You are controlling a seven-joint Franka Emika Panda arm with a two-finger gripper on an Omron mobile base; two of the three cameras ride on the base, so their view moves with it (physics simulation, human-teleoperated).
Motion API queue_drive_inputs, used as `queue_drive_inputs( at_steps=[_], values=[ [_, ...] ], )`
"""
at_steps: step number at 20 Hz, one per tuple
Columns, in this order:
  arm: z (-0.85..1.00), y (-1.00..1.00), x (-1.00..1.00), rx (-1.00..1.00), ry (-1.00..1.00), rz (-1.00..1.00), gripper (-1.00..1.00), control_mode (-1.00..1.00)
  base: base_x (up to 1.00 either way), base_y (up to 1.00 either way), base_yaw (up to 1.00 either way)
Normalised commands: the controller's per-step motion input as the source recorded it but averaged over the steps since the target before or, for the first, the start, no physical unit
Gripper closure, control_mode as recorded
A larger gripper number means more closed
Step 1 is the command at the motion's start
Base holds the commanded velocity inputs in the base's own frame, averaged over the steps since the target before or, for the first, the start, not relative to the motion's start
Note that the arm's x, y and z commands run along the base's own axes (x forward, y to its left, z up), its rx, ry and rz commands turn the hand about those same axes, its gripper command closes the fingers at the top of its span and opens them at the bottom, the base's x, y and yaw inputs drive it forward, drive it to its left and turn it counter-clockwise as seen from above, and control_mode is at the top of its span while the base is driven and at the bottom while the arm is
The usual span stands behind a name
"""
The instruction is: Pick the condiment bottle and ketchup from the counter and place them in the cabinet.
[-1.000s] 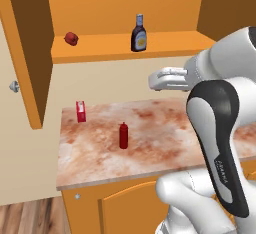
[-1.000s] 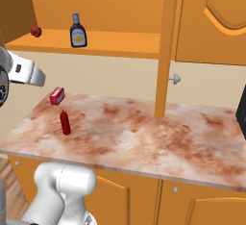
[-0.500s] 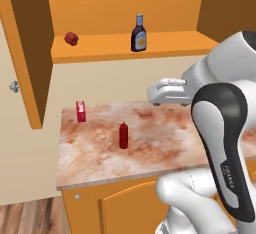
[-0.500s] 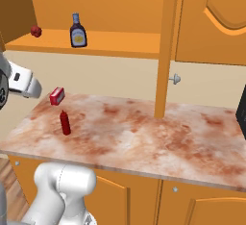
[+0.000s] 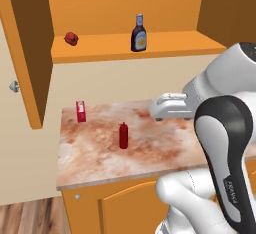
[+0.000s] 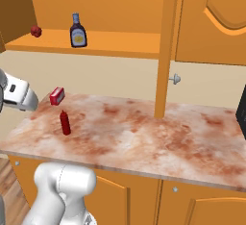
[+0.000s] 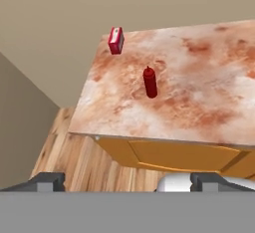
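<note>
Ketchup (image 5: pixel 123 135) stands upright on the desk (image 5: pixel 165 150), toward its left front — long axis vertical, nozzle up, free on all sides. Up on the cabinet (image 5: pixel 150 45) shelf the condiment bottle (image 5: pixel 139 34) is already set, so I judge the red bottle is what's left. The gripper (image 7: pixel 127 181) hangs well apart from it, above and in front, jaws spread and empty; in the hand view the bottle lies ahead and below. A small red-and-white carton (image 5: pixel 80 111) sits near the desk's back corner.
</note>
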Motion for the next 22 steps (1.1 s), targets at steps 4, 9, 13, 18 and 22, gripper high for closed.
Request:
queue_drive_inputs(
  at_steps=[4,9,13,18,22],
  values=[
    [-0.28,0.0,0.1,-0.06,0.0,0.0,-1.0,-1.0,0.0,0.0,0.0],
    [-0.27,-0.1,0.11,-0.04,0.0,0.0,-1.0,-1.0,0.0,0.0,0.0],
    [-0.23,-0.04,0.16,-0.01,0.0,0.0,-1.0,-1.0,0.0,0.0,0.0],
    [-0.11,0.0,0.33,-0.01,0.06,0.0,-1.0,-1.0,0.0,0.0,0.0],
    [-0.17,0.0,0.31,-0.02,0.02,0.0,-1.0,-1.0,0.0,0.0,0.0]
  ],
)
